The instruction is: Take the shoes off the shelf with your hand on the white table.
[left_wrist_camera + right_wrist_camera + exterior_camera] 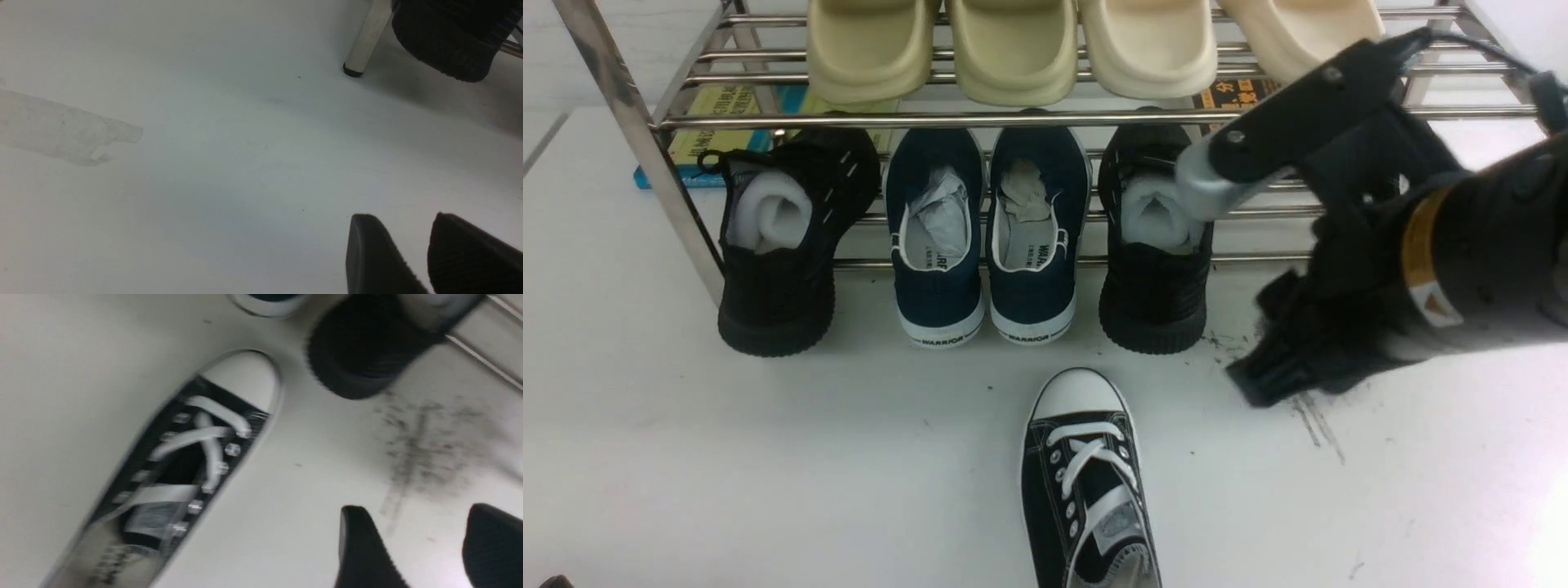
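At the right tool point(1217, 286): jaws spread wide, nothing between them. Silver-grey finger piece point(1205, 192) raised level with the lower tier of the shelf point(1045, 119); black ribbed finger point(1258, 380) well above the table point(686, 457), just in front of the shelf toward its right end. Beneath that tool, dark scuff marks point(421, 457) on the table, close to the shelf's front.

At the left tool point(425, 245): only a narrow gap between the pads, nothing held, low over bare table near a leg point(367, 36) of the shelf.

Off the shelf already: one black canvas sneaker point(1086, 490), flat on the table in front of the shelf's middle, white toe cap pointing toward it, well clear of it.

Along the shelf's lower tier from its left end: black knit shoe point(780, 278), two navy slip-ons point(1033, 155), another black knit shoe. On its upper tier: cream slides point(1013, 49).
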You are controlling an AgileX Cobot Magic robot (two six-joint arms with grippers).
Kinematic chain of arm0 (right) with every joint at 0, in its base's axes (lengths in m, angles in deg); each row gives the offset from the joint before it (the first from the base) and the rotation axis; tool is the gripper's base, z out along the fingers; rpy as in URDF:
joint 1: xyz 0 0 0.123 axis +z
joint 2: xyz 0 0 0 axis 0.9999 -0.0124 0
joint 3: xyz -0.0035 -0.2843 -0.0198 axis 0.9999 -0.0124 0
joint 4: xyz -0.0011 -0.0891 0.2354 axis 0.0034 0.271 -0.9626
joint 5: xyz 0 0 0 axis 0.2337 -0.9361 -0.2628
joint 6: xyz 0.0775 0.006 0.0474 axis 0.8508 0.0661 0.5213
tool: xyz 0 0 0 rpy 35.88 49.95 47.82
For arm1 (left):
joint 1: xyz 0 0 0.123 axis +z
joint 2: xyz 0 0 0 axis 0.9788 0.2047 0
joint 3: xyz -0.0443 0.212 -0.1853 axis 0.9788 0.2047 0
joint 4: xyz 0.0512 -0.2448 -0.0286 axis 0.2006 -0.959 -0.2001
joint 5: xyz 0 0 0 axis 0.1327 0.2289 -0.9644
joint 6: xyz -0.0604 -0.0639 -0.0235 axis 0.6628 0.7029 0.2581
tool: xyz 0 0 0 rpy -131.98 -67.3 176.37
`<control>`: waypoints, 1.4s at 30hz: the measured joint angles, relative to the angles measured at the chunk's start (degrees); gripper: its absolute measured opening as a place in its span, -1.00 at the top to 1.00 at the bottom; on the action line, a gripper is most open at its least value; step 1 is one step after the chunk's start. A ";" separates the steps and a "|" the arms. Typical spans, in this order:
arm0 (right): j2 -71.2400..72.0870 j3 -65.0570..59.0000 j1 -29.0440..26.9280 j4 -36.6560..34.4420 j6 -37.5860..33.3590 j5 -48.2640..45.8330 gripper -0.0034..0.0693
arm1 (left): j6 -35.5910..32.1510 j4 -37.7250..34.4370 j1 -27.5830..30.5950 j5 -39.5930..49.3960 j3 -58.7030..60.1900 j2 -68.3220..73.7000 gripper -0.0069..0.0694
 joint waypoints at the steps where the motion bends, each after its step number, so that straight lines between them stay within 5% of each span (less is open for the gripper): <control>1: -0.06 0.00 -2.47 1.02 0.11 -3.33 0.23 | 0.00 0.00 0.00 0.00 0.00 0.00 0.19; 4: -0.06 0.00 -9.52 0.79 0.11 -6.64 0.72 | 0.00 0.00 0.00 0.00 0.00 0.00 0.19; 7: -0.06 0.00 -16.76 -1.08 -0.21 -6.13 0.93 | 0.00 0.00 0.00 0.00 0.00 0.00 0.19; 14: -1.42 0.01 -31.16 -10.35 -8.92 6.85 0.94 | 0.00 0.00 0.00 0.00 0.00 0.00 0.19; 20: -5.51 0.13 -36.23 -14.50 -12.34 13.28 0.78 | 0.00 0.00 0.00 0.00 0.00 0.00 0.19; 29: -14.91 0.18 -37.22 -12.16 -12.47 22.12 -0.06 | 0.00 0.00 0.00 0.00 0.00 0.00 0.19; 36: -19.76 0.36 -37.22 -4.88 -12.52 26.95 -0.17 | 0.00 0.00 0.00 0.00 0.00 0.00 0.19; 42: -21.90 0.36 -37.22 -1.80 -12.52 29.42 -0.06 | 0.00 0.00 0.00 0.00 0.00 0.00 0.19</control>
